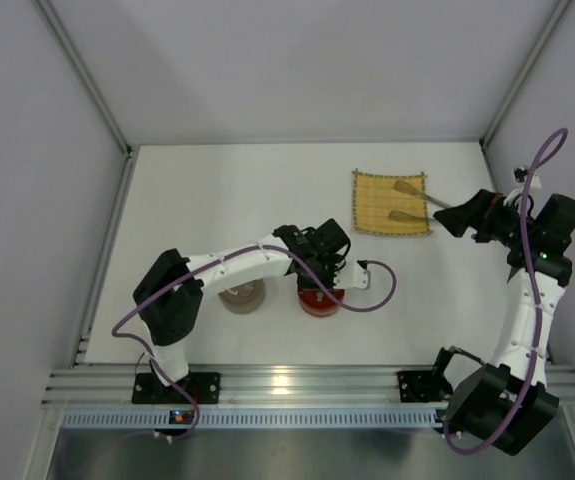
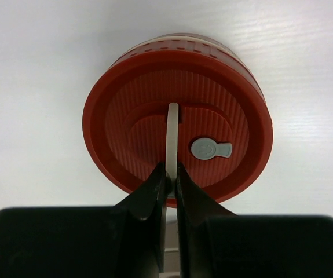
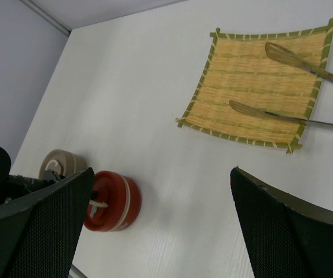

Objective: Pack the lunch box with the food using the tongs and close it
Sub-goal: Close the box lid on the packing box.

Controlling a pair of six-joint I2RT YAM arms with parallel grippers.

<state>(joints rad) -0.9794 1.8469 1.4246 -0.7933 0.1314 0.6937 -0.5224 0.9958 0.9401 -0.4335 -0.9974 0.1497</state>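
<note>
The lunch box [image 1: 319, 303] is a round red tub with its ribbed red lid [image 2: 178, 133] sitting on top. My left gripper [image 2: 171, 174] is shut on the lid's thin white handle [image 2: 172, 136], straight above the box [image 3: 117, 200]. The silver tongs [image 1: 412, 200] lie across the yellow mat [image 1: 391, 202] with their flattened tips [image 3: 282, 55] spread apart. My right gripper [image 1: 457, 215] hovers by the mat's right edge, close to the tongs' far end. Its fingers [image 3: 39, 226] stand wide open with nothing between them. No food shows in any view.
A round beige piece [image 1: 241, 296] sits just left of the red box, under the left arm. A grey vent tab [image 2: 211, 149] is on the lid. White walls enclose the table on the left, back and right.
</note>
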